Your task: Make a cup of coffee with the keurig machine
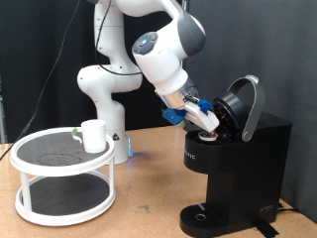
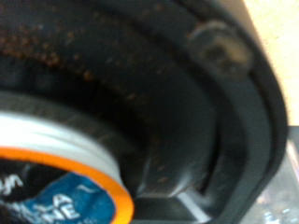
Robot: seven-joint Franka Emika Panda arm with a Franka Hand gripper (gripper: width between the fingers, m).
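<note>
The keurig machine [image 1: 238, 159] stands at the exterior view's right with its domed lid [image 1: 246, 104] swung up and open. My gripper [image 1: 206, 121] reaches into the opening under the lid, right at the pod chamber; its fingers are hard to make out there. The wrist view is a blurred close-up of the black chamber wall [image 2: 177, 103] with a pod [image 2: 65, 187] that has a silver top, an orange rim and a blue label; no fingers show in it. The cup [image 1: 94, 135], a small white mug, stands upright on the round stand at the exterior view's left, far from the gripper.
The white two-tier round stand [image 1: 59, 169] with dark mesh shelves sits on the wooden table [image 1: 149, 198]. The mug's handle, partly green, sticks out at its left. The robot's base [image 1: 104, 99] is behind the stand. The machine's round drip base [image 1: 203, 218] is near the table's front edge.
</note>
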